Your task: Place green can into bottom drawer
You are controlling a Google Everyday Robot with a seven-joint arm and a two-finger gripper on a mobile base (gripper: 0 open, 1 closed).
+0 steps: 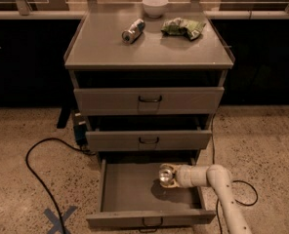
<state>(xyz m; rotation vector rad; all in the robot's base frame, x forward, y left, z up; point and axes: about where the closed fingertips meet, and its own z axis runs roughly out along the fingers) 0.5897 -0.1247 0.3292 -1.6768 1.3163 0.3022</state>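
Camera view, looking down on a grey cabinet [149,52] of three drawers. My gripper [165,175] reaches in from the right, low over the pulled-out bottom drawer [127,189], with its fingers closed on the green can [162,175]. Only the can's shiny silver end faces the camera. The shadow beneath it on the drawer floor suggests that it hangs just above the metal rather than resting there. I judge that I hold it sideways because my arm enters at a slant in front of the middle drawer [148,140], with open space above. The bottom drawer stands out farthest of the three, so its floor lies open to me. The top drawer [149,100] and the middle one jut only slightly.

Count:
- three drawers;
- two cans, one in my grip and one silver-and-blue can [133,30] lying on its side on the cabinet top;
- one white bowl [154,6] at the back edge;
- one green snack bag [182,27] just beside the bowl;
- one gripper.
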